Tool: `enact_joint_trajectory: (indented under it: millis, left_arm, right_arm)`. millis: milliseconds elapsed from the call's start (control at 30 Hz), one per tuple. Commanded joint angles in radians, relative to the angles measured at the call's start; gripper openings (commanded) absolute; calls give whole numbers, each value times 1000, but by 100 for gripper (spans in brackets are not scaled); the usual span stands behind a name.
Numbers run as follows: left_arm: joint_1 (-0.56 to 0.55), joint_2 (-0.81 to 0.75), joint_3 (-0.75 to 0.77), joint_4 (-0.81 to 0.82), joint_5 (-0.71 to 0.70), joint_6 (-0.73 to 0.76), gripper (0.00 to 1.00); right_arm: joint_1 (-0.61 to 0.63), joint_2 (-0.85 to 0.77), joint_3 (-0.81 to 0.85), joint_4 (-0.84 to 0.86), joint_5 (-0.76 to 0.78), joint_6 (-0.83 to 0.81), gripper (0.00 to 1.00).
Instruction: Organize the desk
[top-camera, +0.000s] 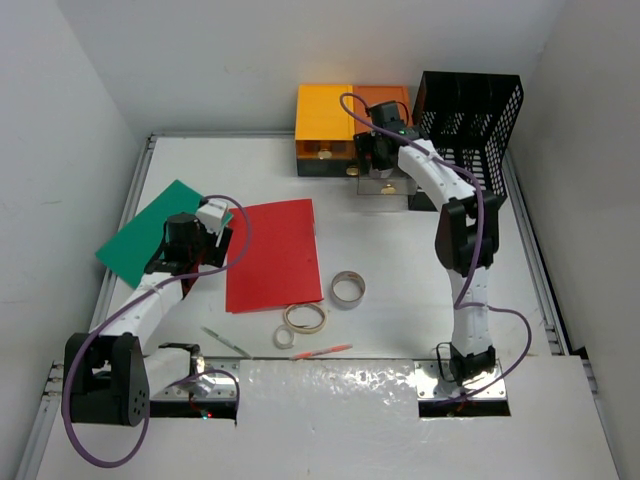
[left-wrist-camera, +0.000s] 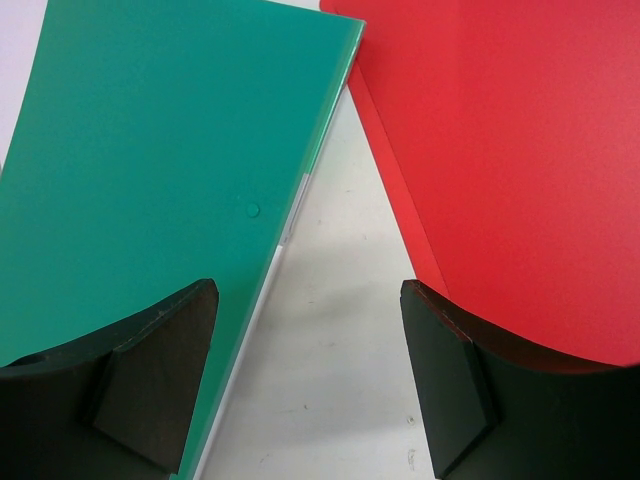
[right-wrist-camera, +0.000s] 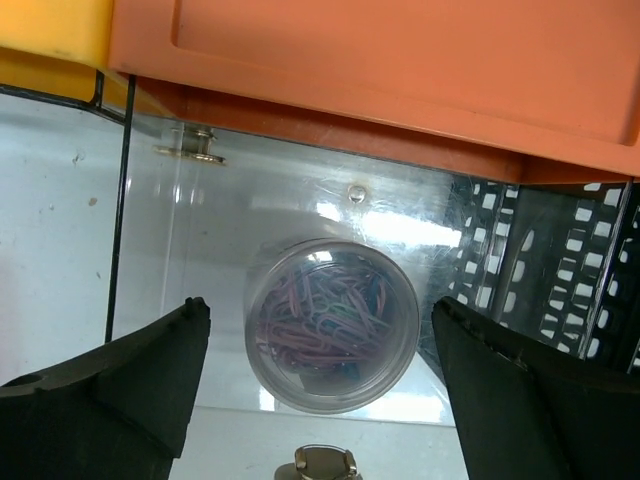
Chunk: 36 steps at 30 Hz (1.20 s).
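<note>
Right wrist shows fingers (right-wrist-camera: 120, 380) spread above the clip jar (right-wrist-camera: 332, 325), arm (top-camera: 440, 185) stretched far forward.

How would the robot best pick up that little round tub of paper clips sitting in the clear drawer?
Probably by its curved wall, coming straight down. The tub stands upright in the clear drawer, whose walls block a sideways approach, and the orange cabinet sits just behind. Its round sides offer two opposite faces to squeeze. The right end effector hangs open above it.
</note>
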Motion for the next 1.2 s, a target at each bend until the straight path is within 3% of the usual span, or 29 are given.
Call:
enact_joint_trajectory:
  millis: [0,200,300,333,433,467,533,567,600,767,1167]
  left_arm:
    - [11,2,17,24,-5,9,72]
    - [12,4,17,24,-5,9,72]
    - [11,4,16,24,-2,11,72]
    - [11,4,16,24,-2,11,72]
    - [11,4,17,24,0,12,72]
    - [11,4,19,24,6,12,72]
    - [11,4,17,23,10,11,72]
    - [9,5,19,23,12,11,72]
    - [11,4,19,21,10,11,72]
    - [9,4,19,21,18,11,72]
    - [9,5,16,21,-5,14,72]
  right_arm:
    - [-4,-68,51,-1,-2,-21,89]
    - [-3,-233,1,17,-37,-55,89]
    - [-1,-396,-169,104,-67,-52,87]
    - [-1,-440,-293,133,-72,-49,85]
    - [-1,-600,-550,256,-100,-18,67]
    - [0,-652,-599,297,-109,-1,49]
    - [-1,-681,-717,319,-120,13,27]
    - [0,-691,-745,332,-129,28,9]
    - [0,-698,-795,342,-138,34,2]
    - [0,-625,-824,381,-164,48,0]
    - [-3,-335,-580,509,-45,33,0]
